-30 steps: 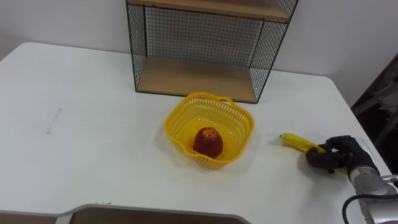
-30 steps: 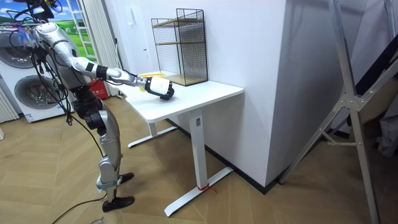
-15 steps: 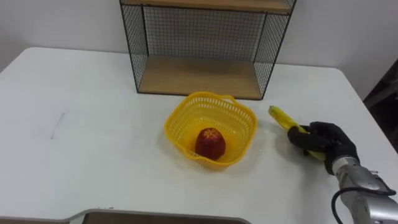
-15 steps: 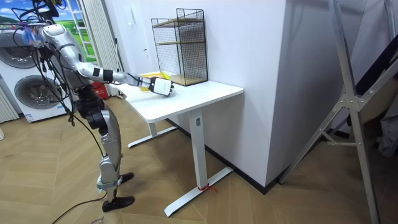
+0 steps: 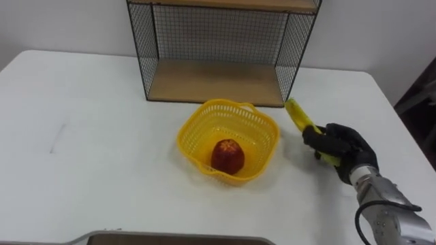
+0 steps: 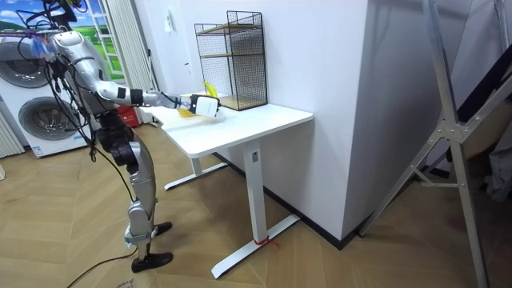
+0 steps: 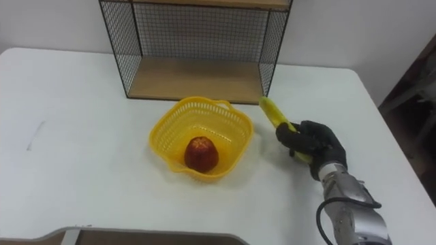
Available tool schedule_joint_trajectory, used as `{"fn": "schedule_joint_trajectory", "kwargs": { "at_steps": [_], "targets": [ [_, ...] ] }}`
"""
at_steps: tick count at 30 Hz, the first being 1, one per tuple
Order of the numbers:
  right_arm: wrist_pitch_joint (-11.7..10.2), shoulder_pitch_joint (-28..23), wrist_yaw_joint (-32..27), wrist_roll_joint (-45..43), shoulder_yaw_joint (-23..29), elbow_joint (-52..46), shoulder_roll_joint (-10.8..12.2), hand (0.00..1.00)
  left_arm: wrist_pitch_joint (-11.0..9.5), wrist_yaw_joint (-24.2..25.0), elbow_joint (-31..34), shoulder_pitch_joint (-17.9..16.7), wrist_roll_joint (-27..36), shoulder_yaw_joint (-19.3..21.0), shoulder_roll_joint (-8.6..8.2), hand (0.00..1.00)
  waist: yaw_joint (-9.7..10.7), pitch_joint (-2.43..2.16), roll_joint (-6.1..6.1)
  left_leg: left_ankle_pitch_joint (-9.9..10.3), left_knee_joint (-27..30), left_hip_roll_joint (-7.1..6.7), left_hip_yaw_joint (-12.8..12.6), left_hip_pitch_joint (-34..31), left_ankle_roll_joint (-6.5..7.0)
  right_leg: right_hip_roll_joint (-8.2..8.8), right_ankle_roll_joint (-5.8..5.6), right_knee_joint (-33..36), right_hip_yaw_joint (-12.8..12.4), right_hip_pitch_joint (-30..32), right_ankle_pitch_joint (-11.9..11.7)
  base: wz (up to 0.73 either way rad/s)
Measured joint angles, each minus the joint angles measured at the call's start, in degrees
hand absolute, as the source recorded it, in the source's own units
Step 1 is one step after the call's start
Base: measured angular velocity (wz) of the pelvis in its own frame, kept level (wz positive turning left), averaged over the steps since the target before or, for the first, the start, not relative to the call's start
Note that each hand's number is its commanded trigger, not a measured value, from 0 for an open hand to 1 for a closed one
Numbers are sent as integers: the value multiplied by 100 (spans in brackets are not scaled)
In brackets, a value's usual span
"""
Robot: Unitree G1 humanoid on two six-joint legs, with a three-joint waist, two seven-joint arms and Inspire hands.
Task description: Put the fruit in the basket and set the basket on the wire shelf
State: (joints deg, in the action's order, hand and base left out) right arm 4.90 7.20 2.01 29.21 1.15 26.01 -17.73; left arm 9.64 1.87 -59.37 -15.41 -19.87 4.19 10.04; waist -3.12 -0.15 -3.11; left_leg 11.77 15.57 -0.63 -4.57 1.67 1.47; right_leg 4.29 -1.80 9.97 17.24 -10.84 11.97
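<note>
The robot's black right hand (image 5: 344, 146) has its fingers curled tight round a yellow banana (image 5: 298, 114), which is lifted off the white rectangular table (image 5: 88, 136) with its free end pointing away from the palm. Just to the left of the hand sits the yellow plastic mesh basket (image 5: 203, 131), and a round red fruit (image 5: 227, 155) lies in its bottom. Beyond the hand, at the table's far edge, stands the black wire shelf with wooden boards (image 5: 214, 82). In the room view the robot stands on a wood-plank floor (image 6: 320, 264) at the table's end, arm stretched over it, with a white washing machine (image 6: 36, 112) behind it.
</note>
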Motion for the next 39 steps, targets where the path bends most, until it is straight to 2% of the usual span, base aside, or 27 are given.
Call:
{"fn": "schedule_joint_trajectory", "kwargs": {
  "at_steps": [11,14,21,24,25,28,34,36,37,38,39],
  "targets": [
    [-18,2,-39,-193,-39,-1347,71,100,-29,0,-20,16,-11,0,-4,0,-51,-5,29,0,4,-3,6,8,0,-2,0,-9,16,-17,0,1],
    [-162,7,2,-512,-264,-1586,67,100,-120,0,-23,18,-7,-12,-4,0,-63,-3,29,-1,-21,4,-22,53,0,-6,0,-9,-16,-21,0,-3],
    [-176,20,207,-1086,-449,-1945,23,100,-164,1,-4,66,-2,-23,-15,0,-182,4,-1,0,-25,3,0,30,0,0,0,7,-13,-1,0,0],
    [-176,47,312,-1261,-458,-2015,21,100,-158,0,-4,58,-1,-110,-13,0,-204,0,-38,0,-22,0,9,15,0,0,-1,2,1,-7,0,4],
    [-176,47,357,-1432,-459,-2019,21,100,-159,1,-3,60,-7,-109,-14,0,-221,-14,-81,-1,-18,-1,3,-1,0,-1,0,2,-3,-3,0,3],
    [-174,47,520,-1863,-470,-2027,24,100,-155,2,-3,27,-8,-106,-14,0,-224,-10,-100,0,-20,-1,2,-4,0,-1,-1,2,-4,-4,0,0],
    [-170,47,738,-2238,-492,-2065,27,100,-154,6,4,41,-8,-106,-13,0,-231,-2,-99,0,-13,-1,26,-13,0,-2,-1,2,-9,-6,0,0],
    [-170,47,759,-2350,-494,-2068,34,56,-154,9,1,40,-8,-106,-13,0,-234,2,-95,1,-1,-1,39,-25,0,-4,-1,3,-2,-5,0,2],
    [-167,47,767,-2452,-495,-2068,34,24,-153,15,1,40,-4,-114,-10,0,-231,1,-95,1,6,-4,54,-33,0,-4,-1,4,9,-4,0,5],
    [-158,47,782,-2516,-496,-2068,34,0,-146,26,1,39,0,-115,-7,0,-231,2,-95,1,9,-5,62,-38,0,-4,-1,4,15,-4,0,5],
    [-154,47,798,-2528,-497,-2068,34,0,-141,31,1,38,1,-115,-6,0,-231,2,-95,1,10,-5,65,-40,0,-4,-1,4,16,-4,0,0]
  ]
}}
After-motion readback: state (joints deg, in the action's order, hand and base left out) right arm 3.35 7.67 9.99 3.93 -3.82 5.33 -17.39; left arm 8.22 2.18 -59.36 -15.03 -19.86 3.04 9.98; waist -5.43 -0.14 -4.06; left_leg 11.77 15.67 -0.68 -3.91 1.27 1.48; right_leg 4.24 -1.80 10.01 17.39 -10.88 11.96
